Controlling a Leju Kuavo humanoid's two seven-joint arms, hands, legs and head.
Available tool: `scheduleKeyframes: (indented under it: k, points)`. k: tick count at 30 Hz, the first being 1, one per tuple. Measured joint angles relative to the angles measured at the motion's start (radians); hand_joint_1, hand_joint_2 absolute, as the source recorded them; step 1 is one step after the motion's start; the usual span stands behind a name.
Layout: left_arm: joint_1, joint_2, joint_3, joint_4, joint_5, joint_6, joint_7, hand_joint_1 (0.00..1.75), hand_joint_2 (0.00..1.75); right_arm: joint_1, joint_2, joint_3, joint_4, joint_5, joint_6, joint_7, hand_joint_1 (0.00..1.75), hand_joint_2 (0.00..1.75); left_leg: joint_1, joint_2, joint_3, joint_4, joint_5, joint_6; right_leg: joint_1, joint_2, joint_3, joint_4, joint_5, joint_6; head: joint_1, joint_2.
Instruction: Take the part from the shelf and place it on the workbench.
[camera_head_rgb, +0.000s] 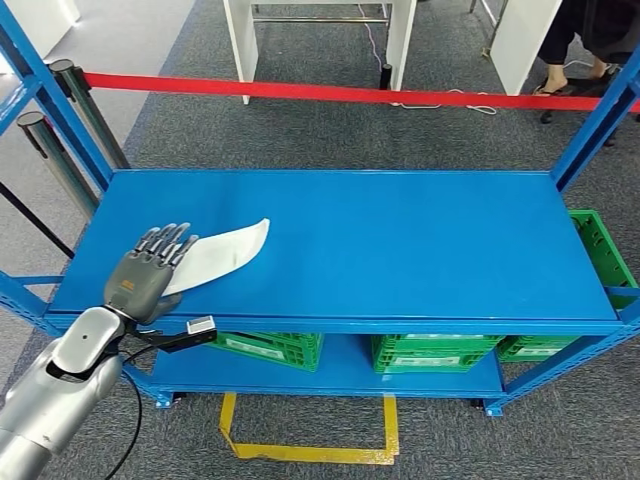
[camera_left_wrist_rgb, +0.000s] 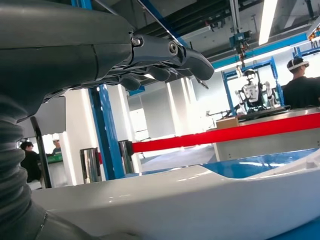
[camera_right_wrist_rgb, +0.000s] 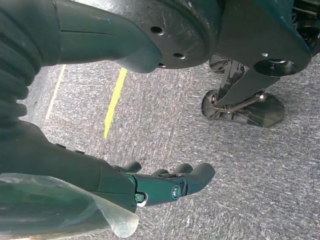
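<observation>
A long, white, curved part (camera_head_rgb: 223, 252) lies flat on the left half of the blue shelf top (camera_head_rgb: 392, 240), near its front edge. My left hand (camera_head_rgb: 147, 265) is stretched over the part's near end, fingers straight and spread above it. In the left wrist view the fingers (camera_left_wrist_rgb: 162, 55) hover above the white part (camera_left_wrist_rgb: 188, 200) with a visible gap, so nothing is gripped. My right hand (camera_right_wrist_rgb: 166, 185) hangs beside my body over grey carpet, its fingers loosely extended and holding nothing.
Blue uprights (camera_head_rgb: 596, 120) frame the shelf's corners. Green crates (camera_head_rgb: 434, 352) sit on the lower level and one (camera_head_rgb: 604, 255) hangs off the right end. A red barrier tape (camera_head_rgb: 362, 93) and metal posts (camera_head_rgb: 53, 150) stand behind. Yellow floor tape (camera_head_rgb: 309, 450) marks the carpet in front.
</observation>
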Motion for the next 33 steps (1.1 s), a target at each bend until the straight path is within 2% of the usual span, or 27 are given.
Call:
scheduleKeyframes:
  k: [7,12,16,22,29,33]
  points:
    - [-0.004,-0.007,-0.006,0.012,-0.002,-0.002,0.003,0.00,1.75,0.000,0.000,0.000,0.000,-0.001,0.000,0.000,0.00,1.75,0.000,0.000,0.000,0.000,0.000,0.000,0.000,0.000,0.000,0.000,0.000,0.000,0.000,0.000]
    - [-0.022,-0.010,-0.016,0.024,-0.030,-0.033,0.034,0.00,1.75,0.000,0.000,0.001,0.000,-0.010,0.000,0.001,0.00,1.75,0.000,0.000,0.000,0.000,0.000,0.000,0.000,0.000,0.000,0.000,0.000,0.000,0.000,0.000]
    - [-0.059,-0.011,-0.026,0.049,-0.070,-0.085,0.092,0.00,1.75,0.000,0.001,0.001,0.000,-0.019,-0.001,0.004,0.00,1.75,0.000,0.000,0.000,0.000,0.000,0.000,0.000,0.000,0.000,0.000,0.000,0.000,0.000,0.000]
    - [-0.124,-0.012,-0.049,0.105,-0.110,-0.169,0.129,0.00,1.75,0.000,0.003,0.001,0.000,-0.033,-0.005,0.003,0.00,1.75,0.000,0.000,0.000,0.000,0.000,0.000,0.000,0.000,0.000,0.000,0.000,0.000,0.000,0.000]
    - [-0.143,-0.013,-0.058,0.122,-0.119,-0.184,0.137,0.00,1.75,0.000,0.003,0.001,0.000,-0.034,-0.007,0.003,0.00,1.75,0.000,0.000,0.000,0.000,0.000,0.000,0.000,0.000,0.000,0.000,0.000,0.000,0.000,0.000]
    - [-0.202,-0.026,-0.089,0.184,-0.137,-0.221,0.160,0.00,1.75,0.000,0.007,0.001,0.000,-0.043,-0.009,0.005,0.00,1.75,0.000,0.000,0.000,0.000,0.000,0.000,0.000,0.000,0.000,0.000,0.000,0.000,0.000,0.000]
